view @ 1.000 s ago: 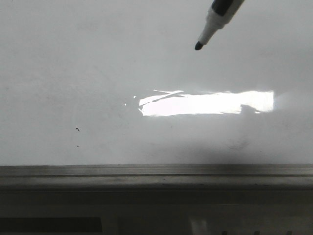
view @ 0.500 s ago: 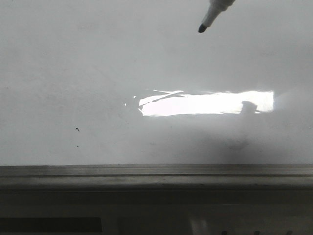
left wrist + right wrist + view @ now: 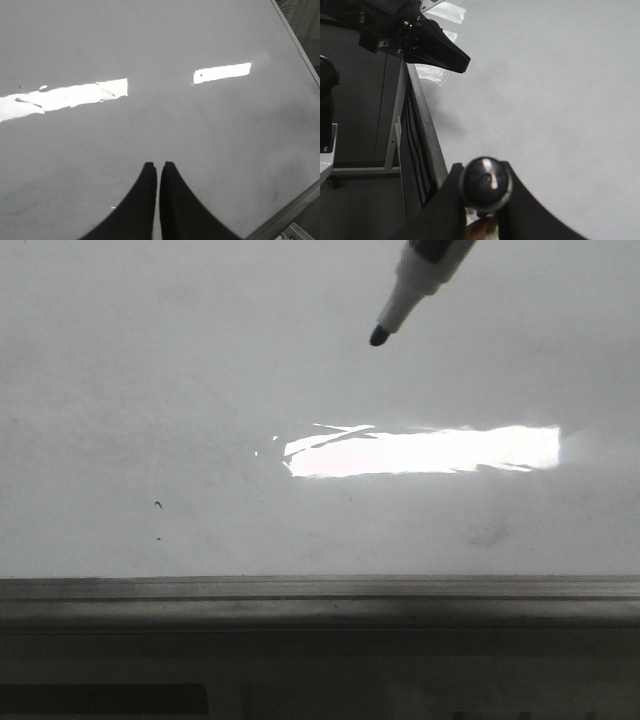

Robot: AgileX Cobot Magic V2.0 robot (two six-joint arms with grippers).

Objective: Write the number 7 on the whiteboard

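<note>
The whiteboard point(image 3: 150, 390) fills the front view, glossy white with faint smudges. No number 7 shows on it in any view. A marker point(image 3: 415, 280) with a white barrel and black tip comes in from the top right, its tip over the upper middle of the board; I cannot tell whether it touches. My right gripper point(image 3: 482, 167) is shut on the marker point(image 3: 485, 182), seen end-on above the whiteboard point(image 3: 560, 100). My left gripper point(image 3: 159, 165) is shut and empty, hanging over the whiteboard point(image 3: 200, 125) near its corner.
A grey metal frame strip point(image 3: 320, 588) runs along the board's near edge, with a dark ledge below it. Two tiny black specks point(image 3: 159, 505) sit at the lower left. A bright light reflection point(image 3: 420, 450) lies mid-board. The left arm's black finger point(image 3: 440, 50) shows by the board edge.
The marker tip rose toward the top of the front view, then came back down and a little to the left. Its dark shadow on the reflection is gone.
</note>
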